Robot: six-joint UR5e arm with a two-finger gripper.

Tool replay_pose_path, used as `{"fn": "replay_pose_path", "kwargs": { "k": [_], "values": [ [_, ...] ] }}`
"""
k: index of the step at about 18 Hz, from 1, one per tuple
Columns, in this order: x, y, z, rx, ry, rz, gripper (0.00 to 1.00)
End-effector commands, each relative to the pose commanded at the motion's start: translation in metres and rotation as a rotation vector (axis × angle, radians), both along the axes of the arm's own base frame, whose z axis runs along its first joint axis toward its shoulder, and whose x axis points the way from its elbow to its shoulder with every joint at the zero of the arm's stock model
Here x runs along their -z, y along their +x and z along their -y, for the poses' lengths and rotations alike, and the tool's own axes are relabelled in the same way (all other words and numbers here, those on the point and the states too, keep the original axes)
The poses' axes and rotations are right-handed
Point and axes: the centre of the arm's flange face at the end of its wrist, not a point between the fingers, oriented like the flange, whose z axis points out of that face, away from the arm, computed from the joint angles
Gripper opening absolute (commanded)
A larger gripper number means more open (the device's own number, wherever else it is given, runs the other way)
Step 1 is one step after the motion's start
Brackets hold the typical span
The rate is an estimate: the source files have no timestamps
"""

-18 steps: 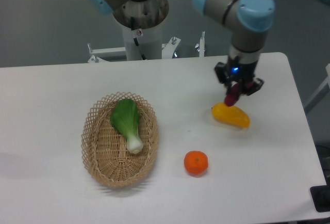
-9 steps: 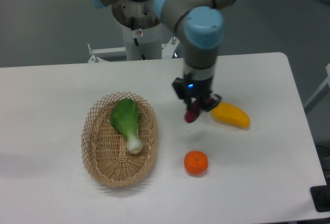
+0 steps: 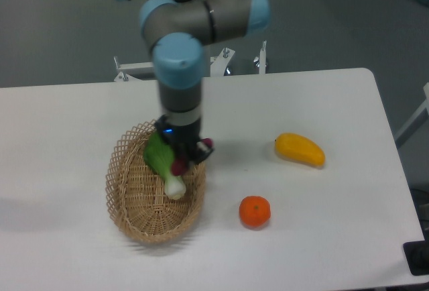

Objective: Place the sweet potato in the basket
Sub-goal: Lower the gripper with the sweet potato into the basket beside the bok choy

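My gripper point(image 3: 181, 160) hangs over the right side of the basket point(image 3: 127, 197), an oval tan wicker one at the left of the table. It is shut on the sweet potato point(image 3: 179, 165), a small reddish-purple tuber that pokes down from between the fingers, well above the basket's inside. Most of the tuber is hidden by the gripper.
A green leafy vegetable with a white stalk point(image 3: 164, 160) lies inside the basket, below the held tuber. A yellow fruit point(image 3: 299, 149) lies at the right of the table and a round orange point(image 3: 255, 211) sits nearer the front. The arm's base point(image 3: 181, 43) stands behind the table.
The arm has swung left across the table, carrying the sweet potato from beside the yellow fruit to above the basket's right side. The other objects have not moved.
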Motion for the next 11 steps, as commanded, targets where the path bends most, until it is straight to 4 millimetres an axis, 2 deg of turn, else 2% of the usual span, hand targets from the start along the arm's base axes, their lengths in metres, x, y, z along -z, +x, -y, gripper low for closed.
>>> {"fn": "replay_pose_path", "kwargs": {
  "k": [3,7,8,11],
  "values": [
    [0.023,0.019,-0.012,0.026,-0.031,0.021,0.12],
    [0.049,0.029,-0.038,0.028,0.016,-0.008,0.15],
    [0.052,0.03,-0.043,0.031,0.02,-0.012,0.18],
    [0.061,0.031,-0.051,0.029,0.017,-0.007,0.43]
  ]
}}
